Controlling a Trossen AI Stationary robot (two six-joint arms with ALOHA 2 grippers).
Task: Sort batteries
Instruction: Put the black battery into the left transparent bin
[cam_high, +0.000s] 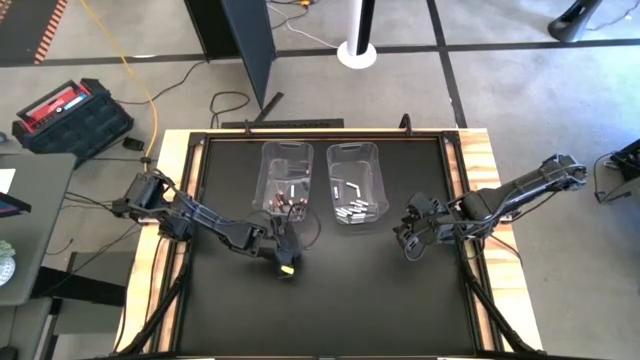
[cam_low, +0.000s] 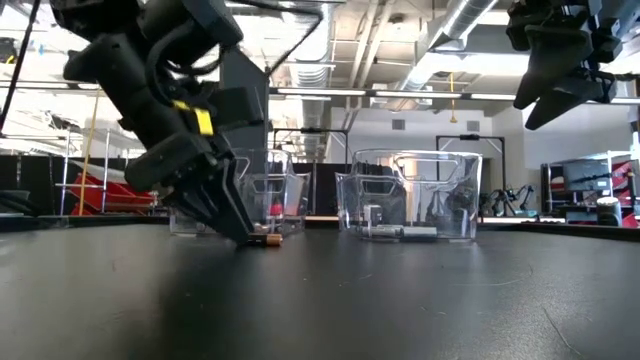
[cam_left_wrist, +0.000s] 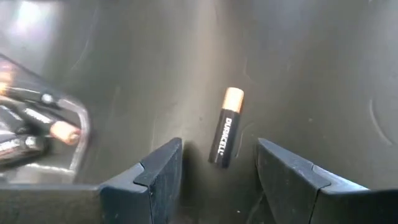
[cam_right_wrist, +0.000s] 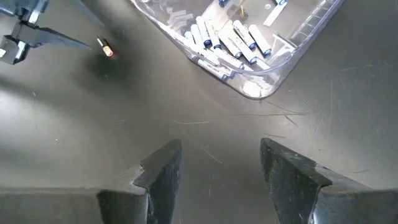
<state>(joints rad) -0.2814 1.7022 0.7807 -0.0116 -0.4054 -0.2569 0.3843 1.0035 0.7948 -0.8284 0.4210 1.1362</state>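
Observation:
A loose dark battery (cam_left_wrist: 226, 127) with a copper end lies flat on the black table, also seen in the low view (cam_low: 268, 238). My left gripper (cam_left_wrist: 219, 148) is open and low over the table, its fingertips standing on either side of the battery's dark end without touching it. It slants down from the table's left (cam_high: 288, 262). The left clear bin (cam_high: 287, 180) holds dark batteries with copper ends (cam_left_wrist: 37, 134). The right clear bin (cam_high: 354, 182) holds white batteries (cam_right_wrist: 233, 37). My right gripper (cam_high: 408, 245) hangs open, high above the table near the right bin (cam_low: 560, 90).
Both bins stand side by side at the far middle of the table (cam_high: 330, 300). The left bin's near corner (cam_left_wrist: 78, 140) is close beside my left gripper. Raised wooden edges (cam_high: 480, 170) frame the black surface; bare surface lies toward the near edge.

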